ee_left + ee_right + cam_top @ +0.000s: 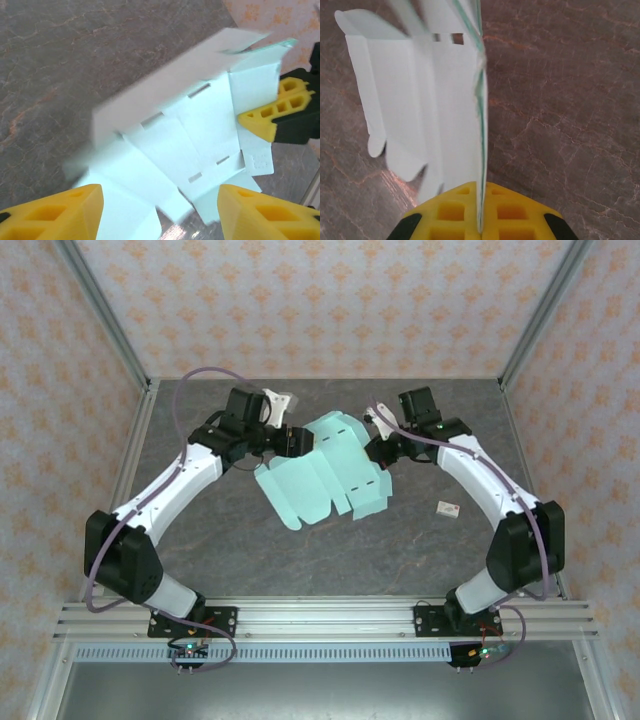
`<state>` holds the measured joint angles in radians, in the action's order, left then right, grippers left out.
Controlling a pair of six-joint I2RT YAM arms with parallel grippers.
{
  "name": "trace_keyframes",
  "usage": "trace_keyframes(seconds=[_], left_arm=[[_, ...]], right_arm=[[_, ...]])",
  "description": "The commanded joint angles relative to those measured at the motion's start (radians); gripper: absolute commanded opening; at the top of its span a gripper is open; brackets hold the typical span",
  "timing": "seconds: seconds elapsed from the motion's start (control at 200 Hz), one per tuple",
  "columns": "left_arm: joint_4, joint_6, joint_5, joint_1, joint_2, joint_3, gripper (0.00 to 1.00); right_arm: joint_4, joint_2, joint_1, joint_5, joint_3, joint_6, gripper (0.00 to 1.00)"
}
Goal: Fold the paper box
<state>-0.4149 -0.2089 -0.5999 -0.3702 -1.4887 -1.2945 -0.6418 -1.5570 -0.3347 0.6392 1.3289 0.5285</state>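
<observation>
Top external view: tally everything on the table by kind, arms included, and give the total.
Paper box: 1
Small white tag: 1
Robot arms: 2, the left arm and the right arm
Total: 4

There is one pale mint-green paper box sheet [322, 472], cut with flaps and slots. There are two robot hands: one left hand [298, 440] and one right hand [377, 450]. One small white tag [448, 508] lies at the right on one dark stone-look tabletop [300, 550].
</observation>
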Motion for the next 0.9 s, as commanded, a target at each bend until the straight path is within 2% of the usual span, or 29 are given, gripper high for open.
trace_keyframes(seconds=[0.0,0.165,0.265,0.47,0.641,0.701,0.801,0.896], left_arm=[[-0.025,0.039,0.058,0.017,0.064,0.024,0.66],[-0.039,0.112,0.160,0.019,0.106,0.085,0.69],[0.008,0.133,0.179,0.019,0.105,0.132,0.69],[0.175,0.059,0.170,0.017,0.080,0.244,0.66],[0.210,0.109,0.087,0.019,0.023,0.248,0.68],[0.246,0.093,0.091,0.023,0.017,0.264,0.68],[0.231,0.042,0.161,0.021,0.047,0.266,0.68],[0.171,0.006,0.255,-0.025,0.108,0.262,0.66]], right_arm=[[-0.137,-0.038,0.006,0.034,0.076,0.103,0.00],[-0.208,-0.102,0.006,0.001,0.130,0.156,0.00],[-0.220,-0.136,0.006,-0.024,0.160,0.164,0.00],[-0.272,-0.194,0.005,-0.061,0.248,0.178,0.00],[-0.289,-0.199,0.006,-0.066,0.267,0.189,0.00],[-0.287,-0.195,0.006,-0.062,0.264,0.185,0.00],[-0.279,-0.193,0.006,-0.063,0.268,0.138,0.00],[-0.264,-0.192,0.005,-0.037,0.266,0.074,0.00]])
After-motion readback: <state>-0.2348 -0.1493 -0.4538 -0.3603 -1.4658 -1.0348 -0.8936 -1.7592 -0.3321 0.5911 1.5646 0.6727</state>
